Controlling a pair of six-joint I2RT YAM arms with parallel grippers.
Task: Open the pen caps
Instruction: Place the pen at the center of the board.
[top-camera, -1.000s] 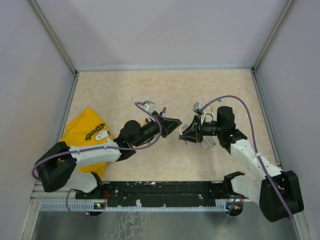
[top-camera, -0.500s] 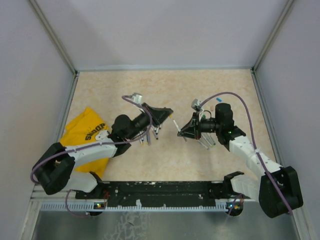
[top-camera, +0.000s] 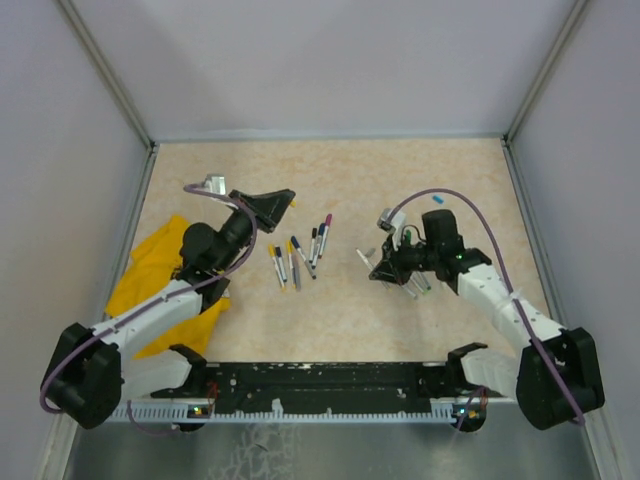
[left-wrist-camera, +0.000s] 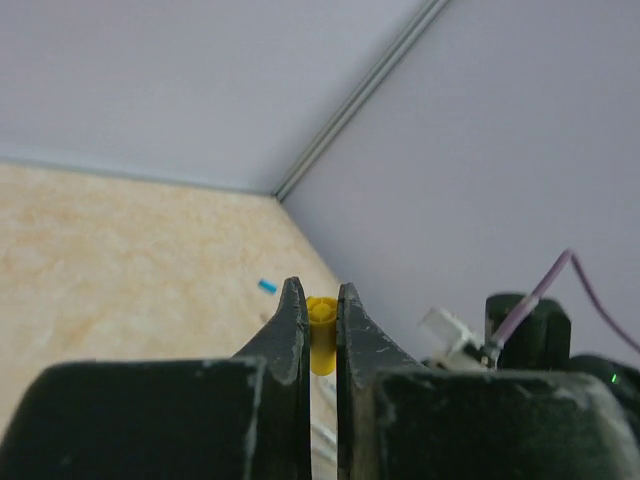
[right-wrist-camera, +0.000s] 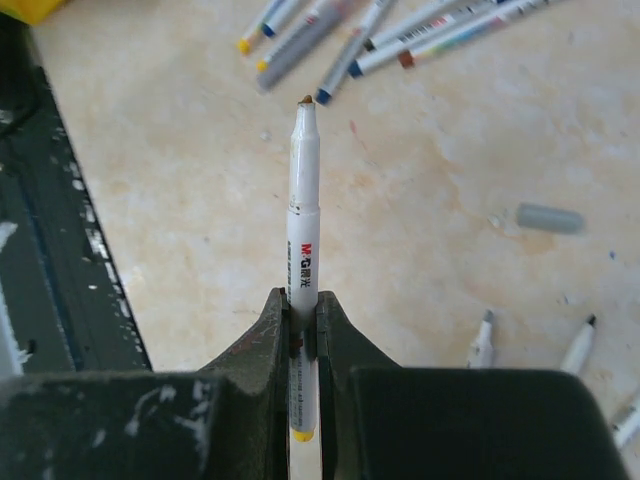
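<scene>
Slippage looks the main risk: left claw (left-wrist-camera: 320, 292) pinches a yellow cap (left-wrist-camera: 321, 345) at its very tips, raised off the worktop (top-camera: 240, 170); right claw (right-wrist-camera: 303, 300) clamps the uncapped pen (right-wrist-camera: 304, 200) near its tail, so it could pivot, with other pens (top-camera: 298, 258) lying between the arms.

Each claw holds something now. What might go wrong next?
The yellow cap is pinched at the very tip of the left gripper and might slip out or roll away. The uncapped pen in the right gripper has a bare tip; it might mark the table or knock the loose grey cap.
</scene>
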